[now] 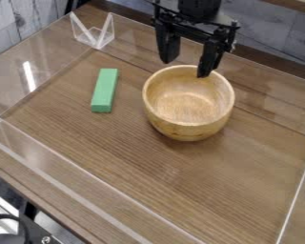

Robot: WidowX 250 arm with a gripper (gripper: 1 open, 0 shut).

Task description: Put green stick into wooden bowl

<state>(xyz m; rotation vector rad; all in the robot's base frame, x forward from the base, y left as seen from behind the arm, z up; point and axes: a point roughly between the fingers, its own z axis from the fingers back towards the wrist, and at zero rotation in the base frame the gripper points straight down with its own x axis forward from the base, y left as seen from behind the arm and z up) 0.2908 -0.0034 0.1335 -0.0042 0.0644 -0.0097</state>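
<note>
The green stick (106, 90) lies flat on the wooden table, left of the wooden bowl (189, 103), a finger's width or so apart from it. The bowl is round, light tan and holds nothing. My black gripper (189, 57) hangs above the bowl's far rim, fingers pointing down and spread open, with nothing between them. The right fingertip (206, 69) reaches just over the bowl's back edge. The stick is well to the left of the gripper and below it in the picture.
A clear plastic wall (142, 224) rings the table (155, 172), with a low rim along the front and sides. A clear folded plastic stand (91, 33) sits at the back left.
</note>
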